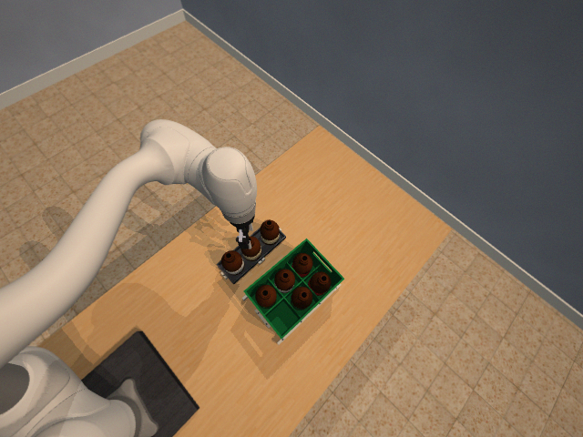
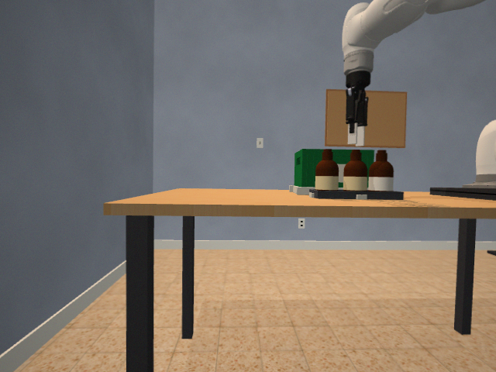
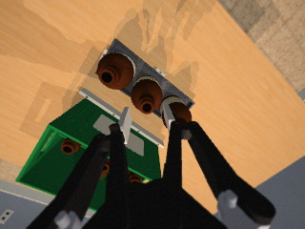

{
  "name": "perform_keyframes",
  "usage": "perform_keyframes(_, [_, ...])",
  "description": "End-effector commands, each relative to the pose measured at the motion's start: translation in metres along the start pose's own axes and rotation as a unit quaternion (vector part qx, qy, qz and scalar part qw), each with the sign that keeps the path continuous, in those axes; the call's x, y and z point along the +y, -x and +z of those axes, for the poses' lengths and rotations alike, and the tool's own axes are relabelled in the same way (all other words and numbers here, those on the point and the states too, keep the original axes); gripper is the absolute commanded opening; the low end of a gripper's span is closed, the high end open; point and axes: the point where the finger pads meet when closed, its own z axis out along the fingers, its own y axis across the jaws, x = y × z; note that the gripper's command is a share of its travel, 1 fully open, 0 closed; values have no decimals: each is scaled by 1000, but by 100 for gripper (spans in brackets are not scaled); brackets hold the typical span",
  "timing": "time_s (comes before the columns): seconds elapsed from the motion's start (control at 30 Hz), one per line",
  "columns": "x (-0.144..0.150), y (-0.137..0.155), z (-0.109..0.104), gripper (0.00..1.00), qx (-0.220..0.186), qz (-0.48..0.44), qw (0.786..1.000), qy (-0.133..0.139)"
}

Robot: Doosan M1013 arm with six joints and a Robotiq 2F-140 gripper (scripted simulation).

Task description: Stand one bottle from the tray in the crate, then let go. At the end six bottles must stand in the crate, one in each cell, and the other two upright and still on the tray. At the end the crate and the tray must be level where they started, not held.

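My gripper (image 1: pixel 245 243) (image 2: pixel 356 138) (image 3: pixel 147 111) is open and empty, pointing down, its fingertips a little above the bottle necks. Three brown bottles stand upright on the dark tray (image 1: pixel 235 278) (image 2: pixel 384 195) (image 3: pixel 125 52): a white-labelled one (image 1: pixel 230 261) (image 2: pixel 380 170) (image 3: pixel 115 71) at one end, a cream-labelled one (image 1: pixel 254 248) (image 2: pixel 355 170) (image 3: pixel 147 93) in the middle, and a cream-labelled one (image 1: pixel 270 230) (image 2: pixel 326 170) (image 3: pixel 181 114) at the other end, partly behind a finger in the wrist view. The green crate (image 1: pixel 312 308) (image 2: pixel 306 168) (image 3: pixel 71 124) holds several bottles; one corner cell (image 1: pixel 281 319) is empty.
The crate stands close beside the tray on the wooden table (image 1: pixel 357 211) (image 2: pixel 240 196) (image 3: pixel 248 124). Its walls rise to about the height of the bottle tops on the tray. The black base plate (image 1: pixel 141 361) of the arm lies at the other end of the table.
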Motion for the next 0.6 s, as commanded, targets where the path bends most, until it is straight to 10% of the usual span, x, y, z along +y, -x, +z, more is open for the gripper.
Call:
perform_keyframes(0.0, [0, 0, 2, 38, 0, 0, 1000, 0])
perform_keyframes(0.57, [0, 0, 20, 38, 0, 0, 1000, 0])
